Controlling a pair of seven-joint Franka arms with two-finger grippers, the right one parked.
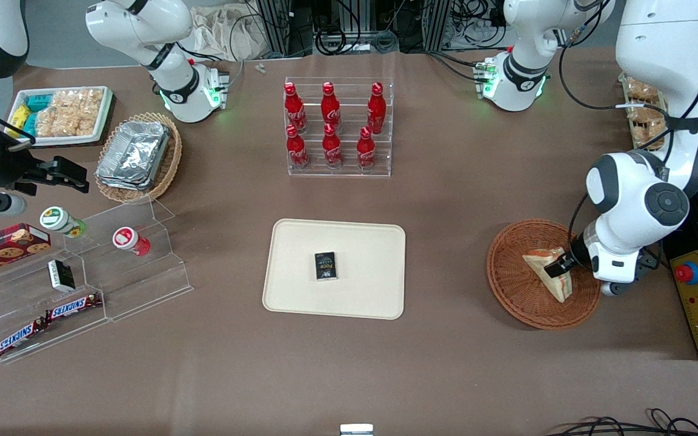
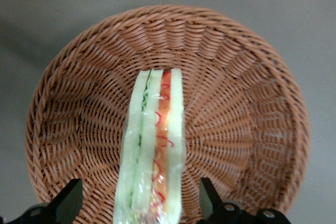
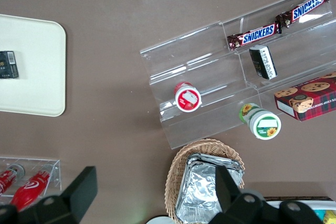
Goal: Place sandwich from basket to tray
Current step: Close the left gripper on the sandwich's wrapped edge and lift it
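Between the wide-spread fingers of the gripper (image 2: 139, 200), sitting on edge in the basket (image 2: 252, 129): sandwich (image 2: 152, 150), likely light, soft, film-slick, needing gentle pinch across bread faces.

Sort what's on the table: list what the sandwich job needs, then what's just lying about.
Job: sandwich in basket; tray; tool open, straddling the sandwich.

Lying about: black box on the tray; cola bottles; foil trays; Snickers bars.
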